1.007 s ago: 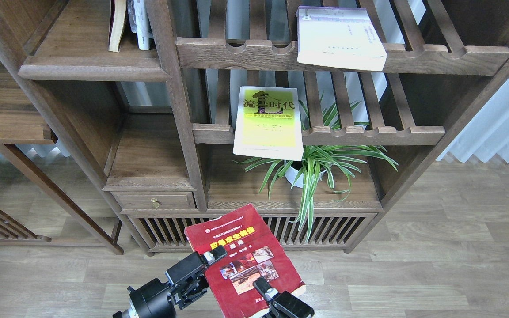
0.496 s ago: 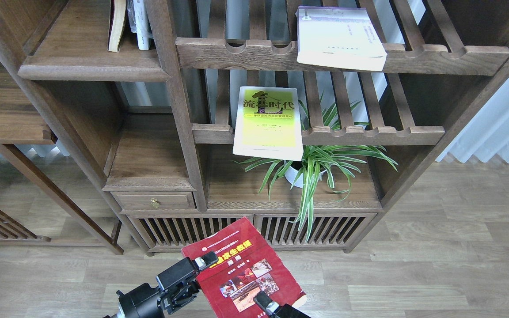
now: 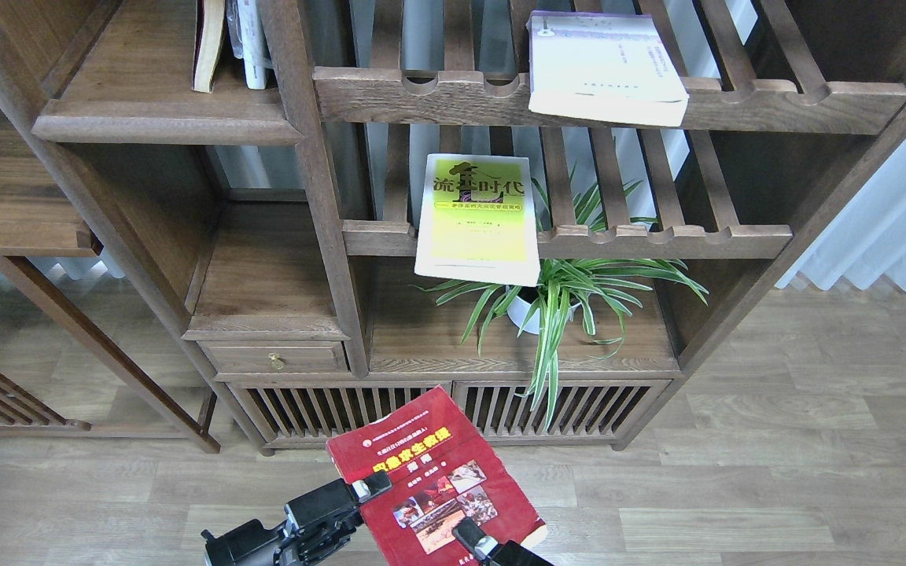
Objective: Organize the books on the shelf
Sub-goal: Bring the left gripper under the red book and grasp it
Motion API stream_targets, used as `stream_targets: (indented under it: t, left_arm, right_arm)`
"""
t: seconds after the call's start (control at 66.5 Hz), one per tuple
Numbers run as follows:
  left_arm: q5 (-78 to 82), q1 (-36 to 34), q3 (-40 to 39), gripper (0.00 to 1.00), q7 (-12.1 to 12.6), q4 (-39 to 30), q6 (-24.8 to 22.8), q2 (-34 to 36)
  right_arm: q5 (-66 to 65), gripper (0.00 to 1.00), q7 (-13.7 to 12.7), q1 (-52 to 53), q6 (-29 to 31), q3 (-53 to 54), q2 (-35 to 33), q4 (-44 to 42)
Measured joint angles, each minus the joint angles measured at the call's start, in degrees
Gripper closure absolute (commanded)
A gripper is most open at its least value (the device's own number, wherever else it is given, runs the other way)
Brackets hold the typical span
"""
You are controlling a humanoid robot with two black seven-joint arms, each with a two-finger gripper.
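Note:
The dark red book [image 3: 429, 464] hangs over the floor at the bottom centre, cover up. My left gripper [image 3: 347, 497] clamps its left edge. My right gripper [image 3: 475, 542] clamps its lower right part, with one white-padded finger on the cover and the rest cut off by the view's edge. The yellow-green book [image 3: 478, 216] lies flat on the middle slatted rack and overhangs its front rail. The white book with lavender trim [image 3: 602, 67] lies on the upper slatted rack. The solid plank shelf [image 3: 162, 126] is at upper left with upright books [image 3: 221, 43] on it.
A spider plant in a white pot [image 3: 555, 303] stands on the low board under the yellow-green book. A small drawer with a brass knob [image 3: 276, 360] sits below a lower solid plank [image 3: 264, 314]. Another wooden stand [image 3: 5, 196] is at far left. A curtain [image 3: 893, 220] hangs at right.
Both grippers and the dark red book have sunk toward the bottom edge of the view. The left gripper has dropped lower along the book's edge. The other books are unmoved.

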Motion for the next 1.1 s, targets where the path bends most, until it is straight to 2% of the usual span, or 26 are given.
stream_targets:
  t: [0.195,0.376,0.496,0.646,0.721,0.766,0.857,0.887,1.097]
  left_arm:
    - [0.10,-0.03,-0.19,0.25,0.00,0.00,0.00,-0.12]
    - [0.11,-0.03,-0.50,0.26,0.00,0.00,0.00,-0.18]
    - [0.11,-0.09,-0.52,0.42,-0.07,0.00,0.00,-0.23]
    - [0.17,-0.52,-0.85,0.53,0.28,0.05,0.00,-0.29]
    - [0.19,-0.64,-1.30,0.66,0.45,0.06,0.00,-0.29]
    - [0.19,-0.66,-1.54,0.70,0.49,0.06,0.00,-0.26]
    - [0.19,-0.66,-1.75,0.89,0.57,0.07,0.00,-0.24]
    - [0.19,-0.66,-1.76,0.92,0.59,0.07,0.00,-0.24]
    - [0.11,-0.70,-1.82,0.95,0.61,-0.02,0.00,-1.16]
  right_arm:
    - [0.00,0.96,0.00,0.00,0.00,0.00,-0.01,-0.12]
    - [0.00,0.96,0.00,0.00,0.03,0.00,-0.01,-0.33]
    - [0.01,0.96,0.00,0.00,0.02,0.00,-0.01,-0.42]
    - [0.01,0.96,0.00,0.00,0.03,0.00,-0.01,-0.48]
    - [0.01,0.96,0.00,0.00,0.02,0.00,-0.01,-0.50]
    - [0.01,0.96,0.00,0.00,0.02,0.00,-0.01,-0.51]
    - [0.01,0.96,0.00,0.00,0.02,0.00,-0.01,-0.51]
    - [0.01,0.96,0.00,0.00,0.02,0.00,-0.01,-0.51]
    - [0.00,0.96,0.00,0.00,0.02,0.00,0.00,-0.52]
